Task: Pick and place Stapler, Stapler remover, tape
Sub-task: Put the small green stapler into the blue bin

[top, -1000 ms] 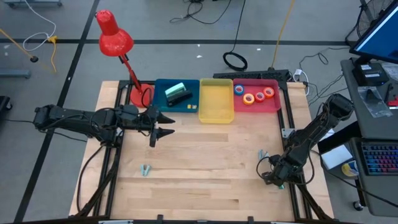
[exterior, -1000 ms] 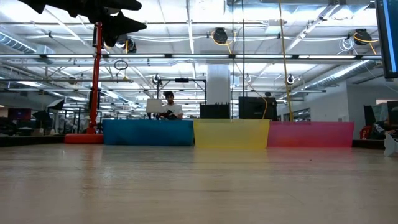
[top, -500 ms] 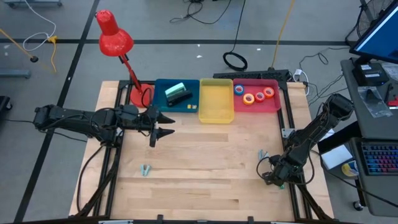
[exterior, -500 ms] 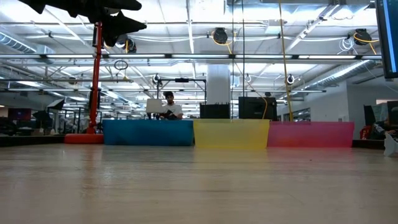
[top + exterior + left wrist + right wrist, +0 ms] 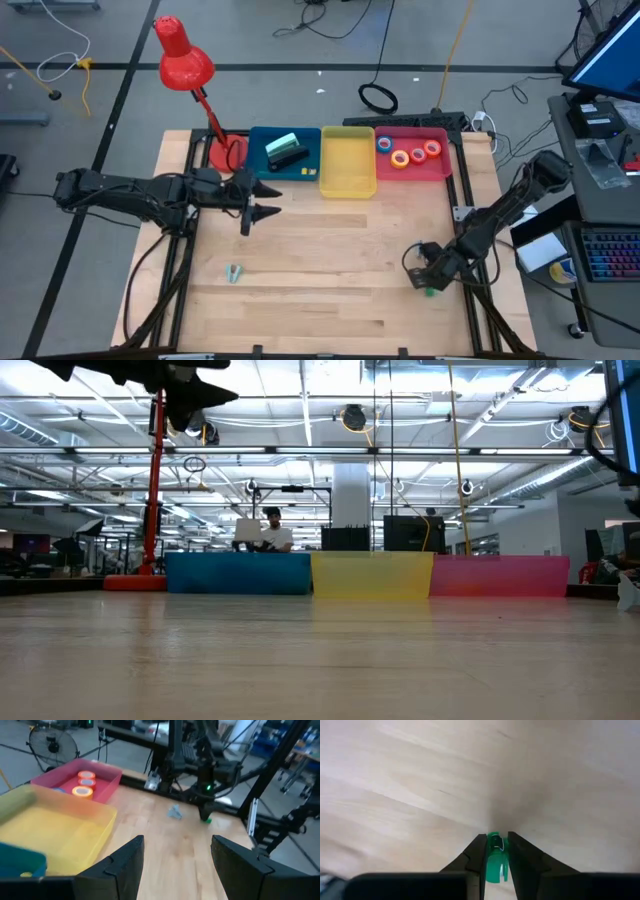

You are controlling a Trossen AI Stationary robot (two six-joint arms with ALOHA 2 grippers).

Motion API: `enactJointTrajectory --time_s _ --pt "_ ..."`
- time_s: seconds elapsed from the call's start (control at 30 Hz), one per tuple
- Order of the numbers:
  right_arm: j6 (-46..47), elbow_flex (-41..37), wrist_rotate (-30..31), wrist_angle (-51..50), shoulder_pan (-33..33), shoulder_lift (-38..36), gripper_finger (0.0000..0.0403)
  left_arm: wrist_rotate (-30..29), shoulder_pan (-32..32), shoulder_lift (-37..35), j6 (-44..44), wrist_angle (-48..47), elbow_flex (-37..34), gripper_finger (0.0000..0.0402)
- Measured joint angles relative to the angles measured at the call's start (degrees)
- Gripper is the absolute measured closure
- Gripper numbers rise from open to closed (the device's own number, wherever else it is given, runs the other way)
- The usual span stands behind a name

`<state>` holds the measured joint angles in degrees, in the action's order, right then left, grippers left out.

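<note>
— Where is your right claw (image 5: 428,287)?

— Low over the near right part of the tabletop (image 5: 330,260), close to the edge. My fingers (image 5: 476,857) are nearly together, pinching a small green piece (image 5: 495,862) between them. The wood lies just beneath it.

— Is that a stapler remover?

— I cannot tell; only the green plastic shows between my fingers. A small grey remover (image 5: 234,272) lies on the near left part of the tabletop, well apart from either claw.

— And your left claw (image 5: 262,200)?

— It hangs above the left side of the tabletop, in front of the blue tray (image 5: 310,140), pointing toward the middle. Its fingers (image 5: 122,865) stand wide and hold nothing.

— Where are the other things?

— Three trays sit in a row along the far edge. The blue tray holds the stapler (image 5: 284,150). The yellow tray (image 5: 346,185) is next to it, touching. The red tray (image 5: 440,170) on the right holds the tape rolls (image 5: 405,153), lying close together. A red lamp (image 5: 185,62) stands at the far left corner, its base beside the blue tray.

— Anyone around?

— A person (image 5: 270,530) is far off in the room behind the trays.
</note>
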<state>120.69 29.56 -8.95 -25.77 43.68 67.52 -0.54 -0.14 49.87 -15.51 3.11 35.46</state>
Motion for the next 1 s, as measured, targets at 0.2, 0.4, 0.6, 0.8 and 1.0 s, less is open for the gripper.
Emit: enactJointTrajectory --time_s 0.2,0.4,0.6,0.8,1.0 --pt "-4.9 0.0 10.9 6.9 -4.5 -5.0 0.0351 0.0 0.0 0.0 -3.1 6.6 0.0 0.0174" --pt "-14.5 0.0 22.8 18.9 -10.7 -9.8 0.0351 0.4 -0.5 3.1 -6.3 12.8 0.0 0.0174" --pt "-29.7 0.0 27.0 36.0 -19.5 -11.4 0.0351 0.5 -2.5 11.5 -11.6 21.8 0.0 0.0174" --pt "-42.8 0.0 25.2 53.1 -27.8 -9.4 0.0351 0.6 -3.0 20.1 -17.6 30.6 0.5 0.0174" --pt "-48.0 0.0 22.1 60.5 -32.2 -6.4 0.0351 3.7 -2.5 26.4 -26.0 41.3 0.6 0.0174"
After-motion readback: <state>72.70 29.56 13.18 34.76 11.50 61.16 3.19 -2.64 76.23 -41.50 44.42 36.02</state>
